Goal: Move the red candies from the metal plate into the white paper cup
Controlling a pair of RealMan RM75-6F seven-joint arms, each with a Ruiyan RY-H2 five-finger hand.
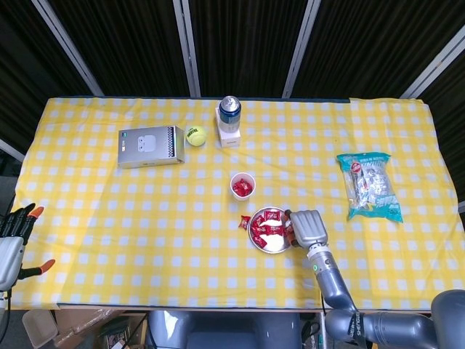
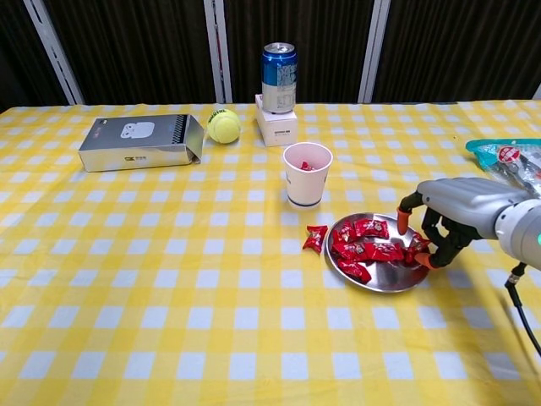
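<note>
A table draped in yellow-and-white checked cloth (image 2: 169, 338) is carrying a round metal plate (image 2: 385, 281) touching the right hand (image 2: 452, 216), a white paper cup (image 2: 306, 174) beyond, a loose red candy (image 2: 316, 238), a grey rectangular box (image 2: 139, 141), a yellow tennis ball (image 2: 223, 126), a small white box (image 2: 276, 125) and a teal snack bag (image 1: 370, 185).

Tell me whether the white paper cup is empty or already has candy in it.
Not empty. The white paper cup stands upright, and both views show red candy wrappers inside it; how many cannot be told.

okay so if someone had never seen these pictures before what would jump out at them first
Probably the metal plate heaped with red candies near the table's front, with the robot's right hand at its right rim, fingertips down by the candies there. One stray candy lies on the yellow checked cloth just left of the plate, and the white paper cup stands right behind it with some red already inside.
</note>
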